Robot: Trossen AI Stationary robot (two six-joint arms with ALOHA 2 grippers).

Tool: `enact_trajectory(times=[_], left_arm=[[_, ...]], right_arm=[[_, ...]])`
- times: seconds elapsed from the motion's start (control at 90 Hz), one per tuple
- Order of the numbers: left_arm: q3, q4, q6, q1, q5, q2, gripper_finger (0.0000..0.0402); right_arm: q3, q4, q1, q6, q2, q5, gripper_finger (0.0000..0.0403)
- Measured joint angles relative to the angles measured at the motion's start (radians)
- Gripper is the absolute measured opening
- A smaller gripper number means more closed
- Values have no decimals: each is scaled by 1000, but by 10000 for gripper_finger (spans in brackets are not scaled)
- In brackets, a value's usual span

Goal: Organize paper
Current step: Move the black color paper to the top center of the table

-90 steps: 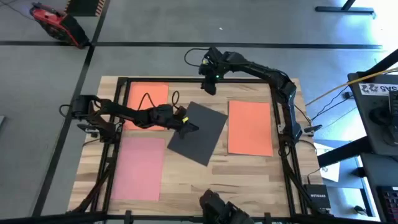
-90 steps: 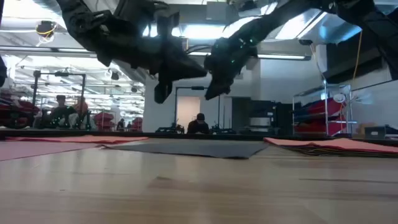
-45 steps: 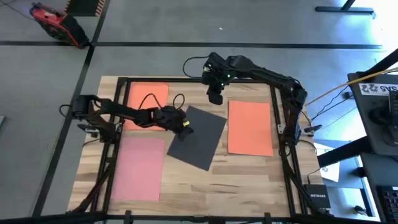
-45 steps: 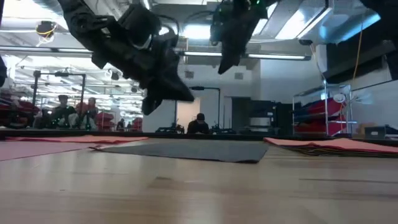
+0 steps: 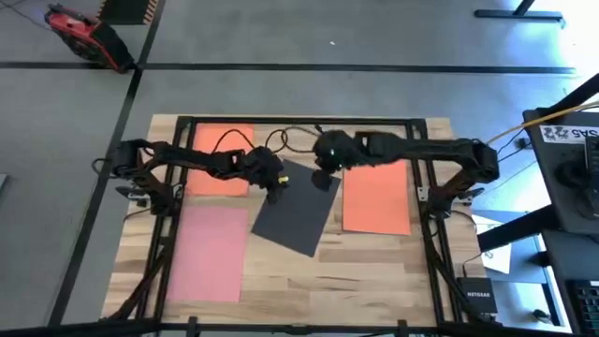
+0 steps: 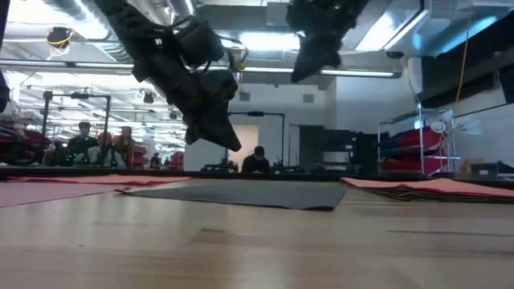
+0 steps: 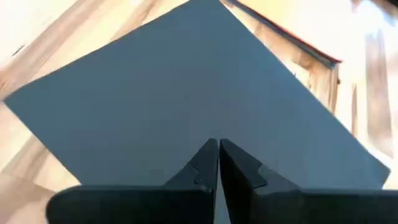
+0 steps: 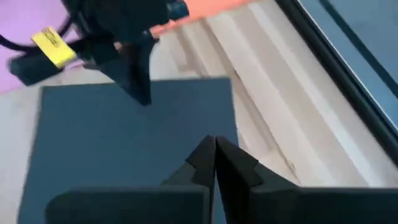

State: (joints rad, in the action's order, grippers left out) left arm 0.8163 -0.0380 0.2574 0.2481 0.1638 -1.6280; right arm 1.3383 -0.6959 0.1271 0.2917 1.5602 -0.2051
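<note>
— What is seen on the counter [image 5: 374, 257]?

— A black sheet [image 5: 298, 208] is laid askew near the middle of the counter, one corner turned toward the far edge. An orange sheet [image 5: 376, 198] is placed just beside it toward the right edge. Another orange sheet [image 5: 213, 167] is set near the far left corner, and a pink sheet [image 5: 210, 253] lies toward the near left corner.

— Where are the hands found?

— The left hand [image 5: 275, 187] is held above the black sheet's left edge, and the right hand [image 5: 324, 180] is held above the sheet's far corner. In the low view both are seen raised clear of the paper, the left hand [image 6: 218, 136] lower than the right hand [image 6: 309, 68].

— How are the fingers set?

— In each wrist view the two fingers are pressed together with nothing between them: the left hand [image 7: 217, 149] is clenched empty over the black sheet [image 7: 180, 93], and so is the right hand [image 8: 214, 146] over the same sheet [image 8: 130, 137].
</note>
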Motion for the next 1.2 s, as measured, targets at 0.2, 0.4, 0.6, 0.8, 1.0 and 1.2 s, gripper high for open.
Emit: enact_trajectory(times=[0.2, 0.4, 0.6, 0.8, 1.0, 1.2], left_arm=[[85, 115, -83, -15, 9, -101, 0], [111, 138, -51, -16, -67, -169, 0], [114, 123, 4, -9, -105, -209, 0], [115, 146, 82, 17, -197, -211, 0], [114, 153, 110, 58, -244, -212, 0], [113, 155, 90, 116, -274, -213, 0]], right_arm=[[-28, -49, -79, 142, -6, -115, 0], [-27, -111, -124, 226, -19, -174, 0], [-26, -153, -128, 253, -40, -199, 0], [-26, -154, -128, 254, -44, -204, 0], [-26, -155, -128, 254, -44, -204, 0], [-26, -160, -128, 254, -44, -203, 0]])
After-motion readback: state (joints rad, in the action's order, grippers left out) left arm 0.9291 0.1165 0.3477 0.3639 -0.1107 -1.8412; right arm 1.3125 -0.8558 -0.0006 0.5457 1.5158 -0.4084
